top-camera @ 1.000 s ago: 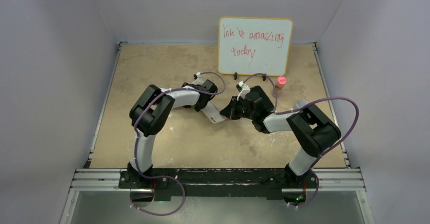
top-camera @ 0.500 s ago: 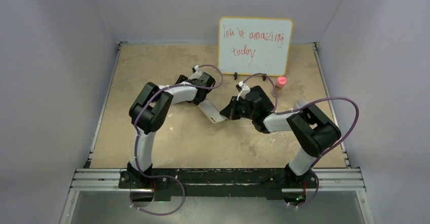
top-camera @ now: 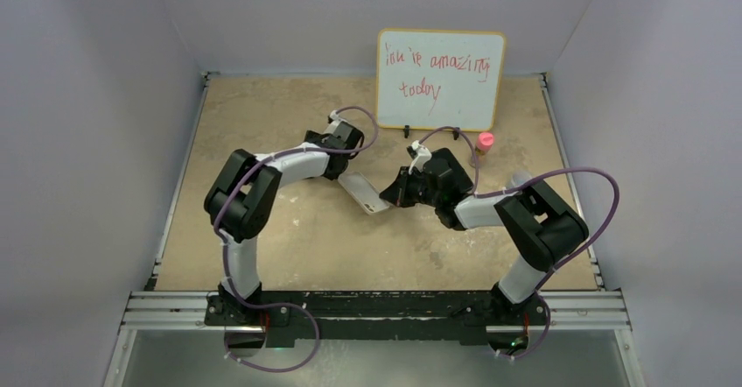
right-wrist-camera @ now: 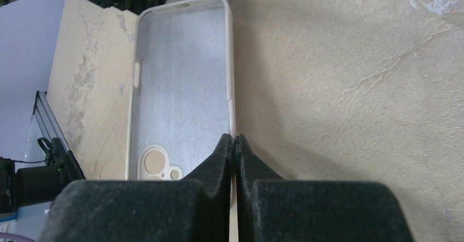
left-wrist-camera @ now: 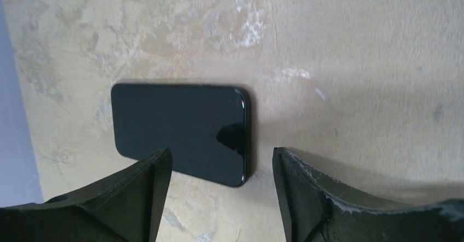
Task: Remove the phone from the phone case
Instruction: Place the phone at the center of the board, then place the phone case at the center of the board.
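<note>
Left gripper (left-wrist-camera: 219, 162) spreading, releasing phone (left-wrist-camera: 178, 130) onto table (left-wrist-camera: 355, 61); right gripper (right-wrist-camera: 234, 143) clenching empty case (right-wrist-camera: 180, 83) wall; separation looking complete

R fingers (top-camera: 390, 197) pinch white case (top-camera: 364, 192) end; L fingers (top-camera: 332, 166) near other end.

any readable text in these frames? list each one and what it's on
"You're amazing today": red handwriting on the whiteboard; the first word is scrawled, so that reading is loose.
The phone shows a dark screen, no text.
The phone case shows no marking.
The pink object is too small to read.
</note>
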### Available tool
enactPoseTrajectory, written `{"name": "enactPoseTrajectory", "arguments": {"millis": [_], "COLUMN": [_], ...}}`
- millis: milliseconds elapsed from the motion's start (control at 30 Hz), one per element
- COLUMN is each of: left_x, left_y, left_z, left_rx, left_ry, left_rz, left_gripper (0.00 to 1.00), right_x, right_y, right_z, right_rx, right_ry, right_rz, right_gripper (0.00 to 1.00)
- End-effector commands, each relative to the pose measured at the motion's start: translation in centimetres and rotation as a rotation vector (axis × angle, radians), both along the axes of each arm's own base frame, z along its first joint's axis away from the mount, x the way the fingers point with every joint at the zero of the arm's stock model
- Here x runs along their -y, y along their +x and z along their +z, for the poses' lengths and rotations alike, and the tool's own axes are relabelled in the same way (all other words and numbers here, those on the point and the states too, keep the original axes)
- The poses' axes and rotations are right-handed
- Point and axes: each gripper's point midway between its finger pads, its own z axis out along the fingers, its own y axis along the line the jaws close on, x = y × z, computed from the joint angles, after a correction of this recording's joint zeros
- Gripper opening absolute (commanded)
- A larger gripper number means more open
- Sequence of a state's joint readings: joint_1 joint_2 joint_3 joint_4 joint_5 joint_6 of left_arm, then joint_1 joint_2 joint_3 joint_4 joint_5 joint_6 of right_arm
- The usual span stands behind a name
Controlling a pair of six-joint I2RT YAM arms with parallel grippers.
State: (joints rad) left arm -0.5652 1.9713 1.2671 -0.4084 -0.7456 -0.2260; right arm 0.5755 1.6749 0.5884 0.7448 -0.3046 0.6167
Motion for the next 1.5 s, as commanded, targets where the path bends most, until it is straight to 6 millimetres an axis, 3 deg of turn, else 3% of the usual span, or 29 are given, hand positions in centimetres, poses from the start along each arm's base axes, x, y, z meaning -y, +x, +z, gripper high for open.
{"name": "enactPoseTrajectory", "arguments": {"millis": [0,167,400,467,667,733,1067,1200,1333,1467], "left_x": [1.4,2.0,2.8,4.0,8.7,10.4,13.8,15.4,15.9,15.3], "left_y": [-1.0,-3.5,-5.3,-5.8,-8.5,-8.8,-10.7,-11.3,-11.4,-11.2], "left_z": [1.3,2.1,6.7,7.6,7.0,7.8,7.0,6.7,6.4,6.5], "left_rx": [0.037,0.076,0.189,0.201,0.136,0.139,0.088,0.068,0.068,0.092], "left_ry": [-0.179,-0.353,-0.571,-0.672,-1.043,-1.17,-1.34,-1.37,-1.371,-1.34], "left_rz": [0.01,0.029,0.022,0.01,-0.017,-0.035,-0.035,-0.045,-0.041,-0.044], "left_gripper": [0.7,0.7,0.72,0.72,0.72,0.72,0.71,0.66,0.58,0.38], "right_x": [-0.3,-0.3,-0.4,-0.4,-0.2,-0.2,-0.1,0.0,0.0,0.2], "right_y": [0.7,0.7,0.7,0.8,1.1,1.3,1.3,1.3,1.2,1.2], "right_z": [1.9,1.9,2.1,2.1,2.6,2.8,3.2,3.2,3.5,3.7], "right_rx": [0.06,0.061,0.073,0.076,0.108,0.12,0.134,0.134,0.142,0.151], "right_ry": [0.027,0.025,0.029,0.026,0.025,0.026,0.028,0.029,0.032,0.033], "right_rz": [0.01,0.007,0.017,0.014,0.002,-0.005,-0.009,-0.009,-0.011,-0.016], "right_gripper": [0.0,0.0,0.0,0.0,0.0,0.0,0.0,0.0,0.0,0.0]}}
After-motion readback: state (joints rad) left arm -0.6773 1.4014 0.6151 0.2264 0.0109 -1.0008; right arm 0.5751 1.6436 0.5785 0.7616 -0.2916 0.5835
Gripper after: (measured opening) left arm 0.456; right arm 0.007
